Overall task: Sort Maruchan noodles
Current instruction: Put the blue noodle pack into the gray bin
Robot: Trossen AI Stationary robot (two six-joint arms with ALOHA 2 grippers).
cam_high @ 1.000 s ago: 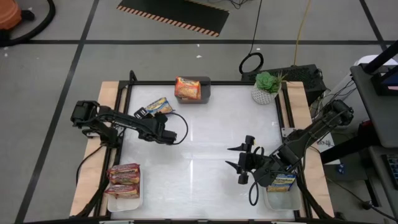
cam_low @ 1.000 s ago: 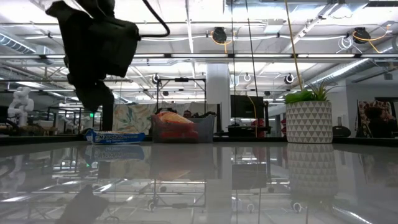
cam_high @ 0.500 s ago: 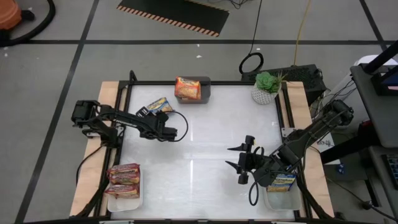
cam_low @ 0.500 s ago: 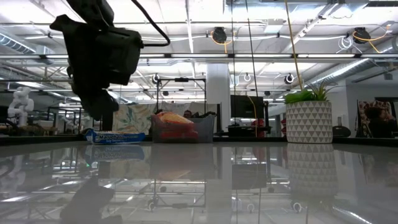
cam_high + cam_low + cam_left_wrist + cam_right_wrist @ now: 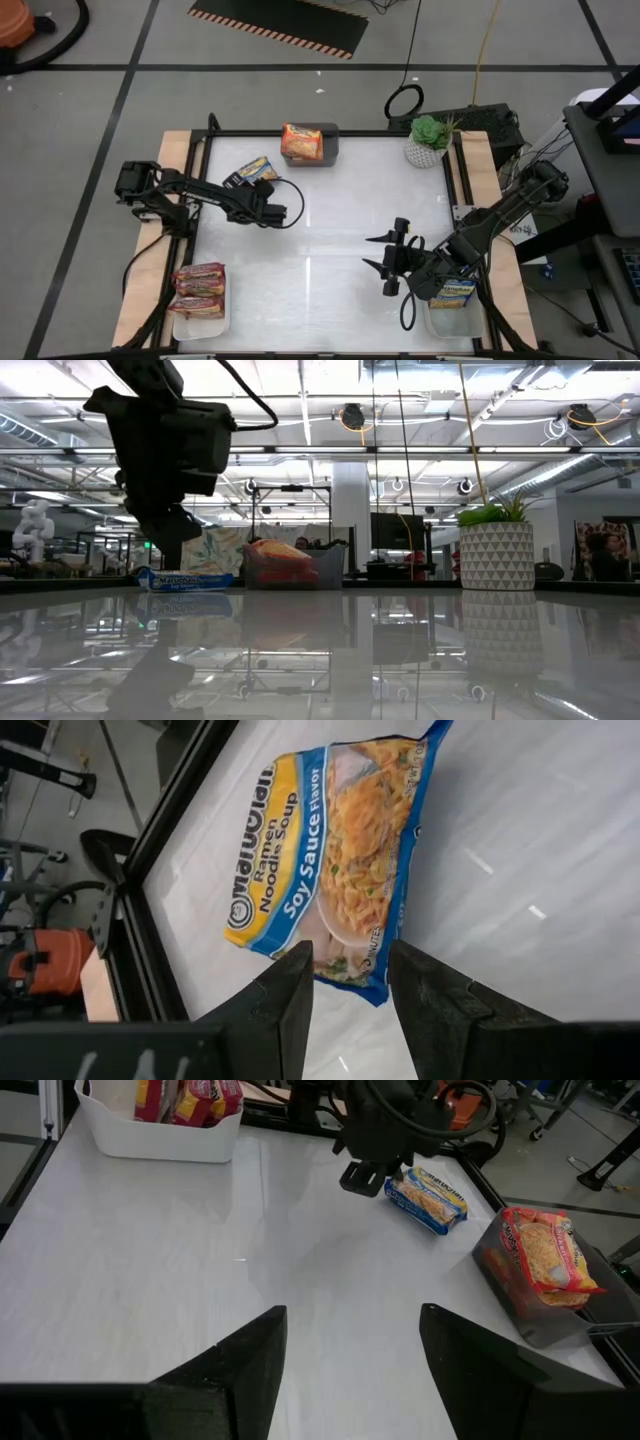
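A blue-and-yellow Maruchan noodle packet [image 5: 258, 169] lies flat on the white table at the far left; it also shows in the left wrist view [image 5: 330, 850] and the low view [image 5: 185, 578]. My left gripper [image 5: 350, 982] is open and hangs just above the packet's near end, pointing slantwise down, with its fingers clear of the table [image 5: 168, 530]. My right gripper [image 5: 386, 263] waits open over the table's near right part, holding nothing [image 5: 350, 1350]. An orange packet [image 5: 301, 141] sits in the grey bin [image 5: 330, 130].
A white tray [image 5: 200, 322] at the near left holds red packets [image 5: 199, 285]. Another white tray [image 5: 455, 322] at the near right holds a blue-and-yellow packet [image 5: 453, 293]. A potted plant [image 5: 428, 140] stands at the far right corner. Bare tabletop [image 5: 330, 220] lies between the arms.
My left gripper has tipped further down and sunk a little toward the blue-and-yellow packet; its fingers keep the same gap. The packet has not moved.
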